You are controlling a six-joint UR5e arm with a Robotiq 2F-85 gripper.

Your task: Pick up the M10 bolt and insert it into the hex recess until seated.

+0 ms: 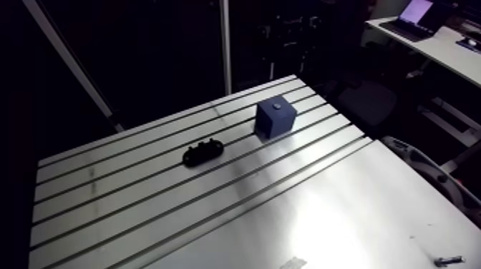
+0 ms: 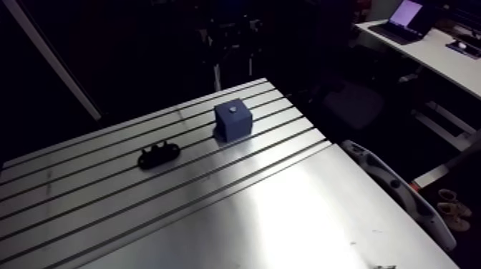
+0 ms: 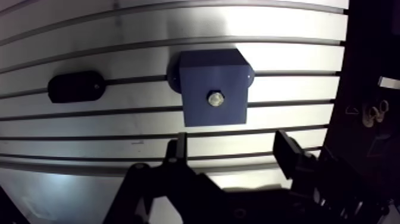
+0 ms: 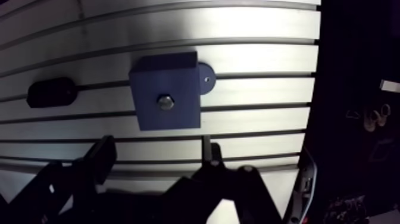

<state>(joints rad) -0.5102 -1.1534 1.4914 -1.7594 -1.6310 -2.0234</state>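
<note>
A dark blue block [image 3: 202, 68] stands on the slotted aluminium table [image 1: 143, 214], fixed by round base tabs. A silvery hex bolt head [image 3: 215, 99] sits in the recess in the block's top face; it shows as a small pale dot [image 1: 277, 106] in the arm view. In the wrist view my gripper [image 3: 234, 149] is open and hovers above the table, with the block just ahead of its fingers. Nothing lies between the two fingers [image 3: 180, 146]. The gripper does not show in the arm view.
A black oblong part [image 3: 76, 87] lies on the table beside the block, a short way off along the same slots [image 1: 202, 152]. A small loose metal fastener [image 1: 449, 261] lies near the table's front right corner. The table edge runs just behind the block.
</note>
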